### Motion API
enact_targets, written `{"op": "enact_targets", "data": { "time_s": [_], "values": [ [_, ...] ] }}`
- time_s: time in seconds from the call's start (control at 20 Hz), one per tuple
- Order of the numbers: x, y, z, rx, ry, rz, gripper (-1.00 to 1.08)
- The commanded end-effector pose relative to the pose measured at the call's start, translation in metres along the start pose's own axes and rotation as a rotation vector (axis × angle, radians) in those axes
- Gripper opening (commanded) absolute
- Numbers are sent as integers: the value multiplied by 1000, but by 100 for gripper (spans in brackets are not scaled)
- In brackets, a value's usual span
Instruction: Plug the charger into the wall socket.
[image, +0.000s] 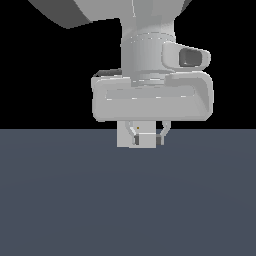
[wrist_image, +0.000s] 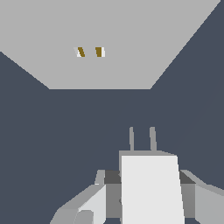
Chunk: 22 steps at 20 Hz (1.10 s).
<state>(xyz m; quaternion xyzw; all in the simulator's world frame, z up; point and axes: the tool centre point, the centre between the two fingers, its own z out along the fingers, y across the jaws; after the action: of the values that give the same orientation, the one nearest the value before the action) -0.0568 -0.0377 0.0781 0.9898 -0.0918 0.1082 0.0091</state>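
My gripper (image: 147, 138) is shut on the charger (image: 146, 141), a small light-grey block held just above the dark floor. In the wrist view the charger (wrist_image: 151, 188) sits between both fingers (wrist_image: 94, 199), and its two thin prongs (wrist_image: 142, 139) point toward the wall socket (wrist_image: 113, 30). The socket is a flat light-grey plate with two small orange slots (wrist_image: 90, 52). A strip of floor separates the prongs from the plate, and the slots lie off to one side of the prongs' line. In the exterior view the wall socket (image: 123, 136) stands upright behind the gripper, mostly hidden by it.
A dark blue-grey floor (image: 125, 200) spreads around the gripper and socket. The arm's wide hand body (image: 152, 97) hangs over both of them in the exterior view.
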Motion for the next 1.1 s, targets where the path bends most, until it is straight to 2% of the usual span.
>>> {"op": "enact_targets", "data": {
  "time_s": [0.0,0.4,1.05],
  "values": [
    [4,-11,-7,-2,0,3,-100],
    [11,-32,-20,-3,-1,5,-100],
    [20,-33,-18,-3,-1,5,-100]
  ]
}}
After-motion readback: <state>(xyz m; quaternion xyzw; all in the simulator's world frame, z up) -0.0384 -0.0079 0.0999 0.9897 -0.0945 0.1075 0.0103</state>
